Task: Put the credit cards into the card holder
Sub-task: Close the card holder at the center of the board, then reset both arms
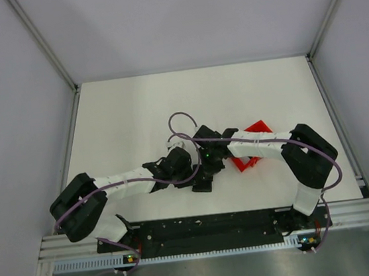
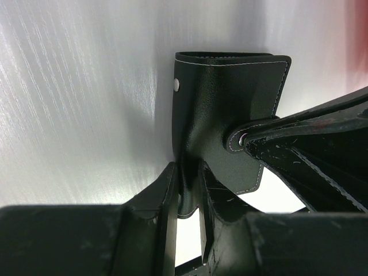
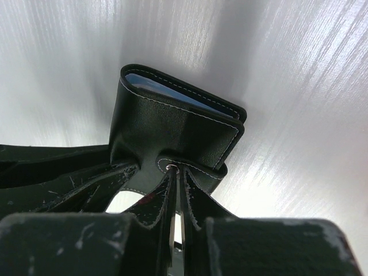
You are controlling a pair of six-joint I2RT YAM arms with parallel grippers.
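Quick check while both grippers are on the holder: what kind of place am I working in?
Likely a lab test cell, not a home or shop: a white table, aluminium frame posts around it, plain pale walls, and a black mounting rail at the near edge.

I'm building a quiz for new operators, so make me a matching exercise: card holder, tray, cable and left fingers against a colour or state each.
Things: 1 card holder; 2 tray; 3 cable; 4 left fingers.
Descriptions: A red; B purple, looped; C black with pale stitching; D clamped on the holder's edge.
Pairs: 1-C, 2-A, 3-B, 4-D.
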